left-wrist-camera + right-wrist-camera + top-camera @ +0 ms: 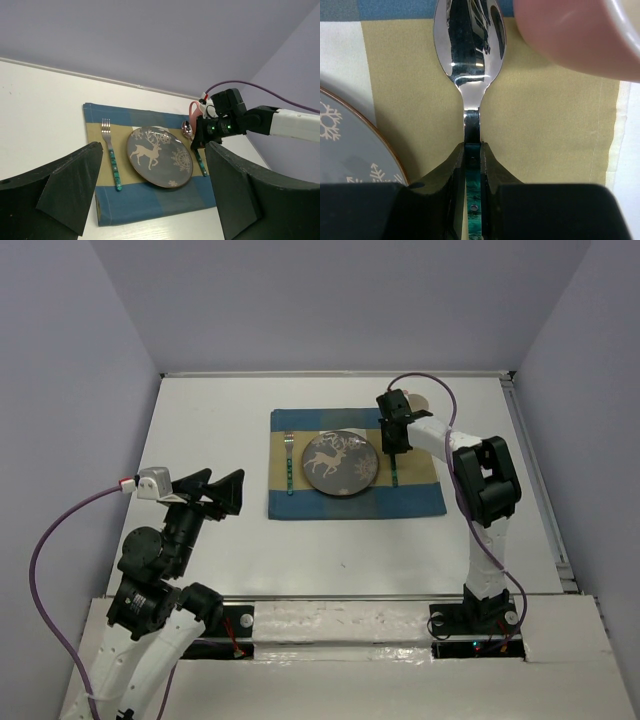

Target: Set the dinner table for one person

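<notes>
The dinner table is a large white top. On it lies a blue-tan checked placemat with a grey reindeer plate in its middle. A green-handled fork lies left of the plate. A green-handled spoon lies right of the plate, its bowl pointing away. My right gripper is down on the placemat, shut on the spoon's handle; it also shows in the top view. My left gripper is open and empty, raised left of the placemat, facing the plate.
A pink mug stands just beyond the spoon's bowl at the placemat's far right corner, close to my right gripper. A wall bounds the table's far edge, and side walls stand left and right.
</notes>
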